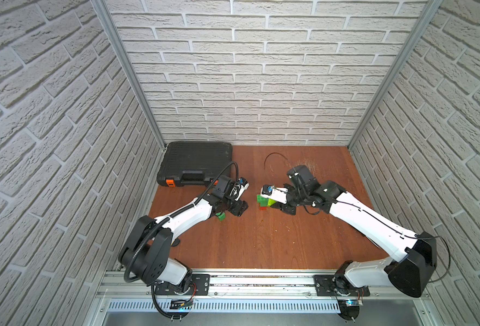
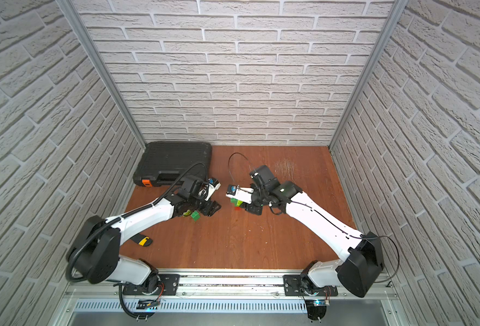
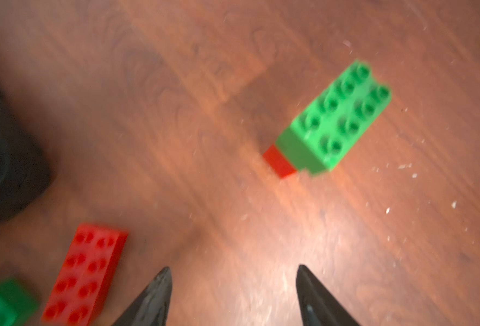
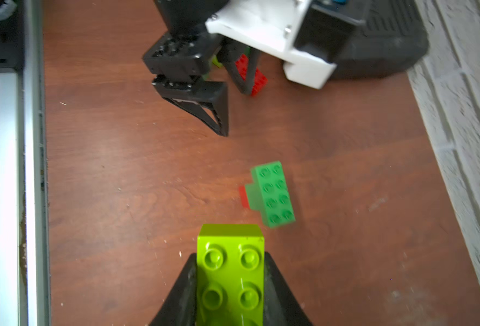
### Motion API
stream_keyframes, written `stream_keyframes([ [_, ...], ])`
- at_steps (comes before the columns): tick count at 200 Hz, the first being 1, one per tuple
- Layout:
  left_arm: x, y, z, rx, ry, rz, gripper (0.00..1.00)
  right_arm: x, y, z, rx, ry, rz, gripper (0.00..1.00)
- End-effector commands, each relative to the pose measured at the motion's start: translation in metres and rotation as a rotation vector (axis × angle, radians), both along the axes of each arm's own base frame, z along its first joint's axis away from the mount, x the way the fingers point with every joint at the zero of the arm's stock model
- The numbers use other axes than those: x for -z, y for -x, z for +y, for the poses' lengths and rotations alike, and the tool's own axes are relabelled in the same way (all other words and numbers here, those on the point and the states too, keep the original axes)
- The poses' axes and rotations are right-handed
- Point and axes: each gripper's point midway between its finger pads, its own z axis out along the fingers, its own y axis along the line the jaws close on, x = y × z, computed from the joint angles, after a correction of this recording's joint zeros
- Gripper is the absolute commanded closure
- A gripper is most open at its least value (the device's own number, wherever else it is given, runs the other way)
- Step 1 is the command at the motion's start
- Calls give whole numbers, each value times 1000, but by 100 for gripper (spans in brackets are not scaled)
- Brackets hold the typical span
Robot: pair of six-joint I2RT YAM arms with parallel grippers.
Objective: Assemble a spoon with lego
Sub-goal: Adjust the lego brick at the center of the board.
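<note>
On scuffed wood-grain bench [image 1: 261, 242]: ribbed black toolcase [image 1: 195, 165] far left; left claw [image 3: 233, 272] released; right claw [image 4: 230, 255] clenched on glossy studded lime brick [image 4: 228, 279]. Between claws, part-built spoon [image 3: 336, 118], green over red, stands free; oblong red brick [image 3: 83, 272] by left claw.

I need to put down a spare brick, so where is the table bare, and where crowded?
Bare: the near half of the table, up to the front rail; also the far right corner. Crowded: the middle and far left, around the green stack, red brick, left gripper, right gripper with its lime brick, and toolcase.
</note>
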Motion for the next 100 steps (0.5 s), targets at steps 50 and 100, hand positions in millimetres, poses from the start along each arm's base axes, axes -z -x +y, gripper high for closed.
stream_keyframes([
  [50,-10,-21,-39,85,19,-29,29,-3,-2,-49,99,43,36,81],
  [100,-10,-16,-23,62,20,-37,28,-5,-8,-47,94,22,36,81],
])
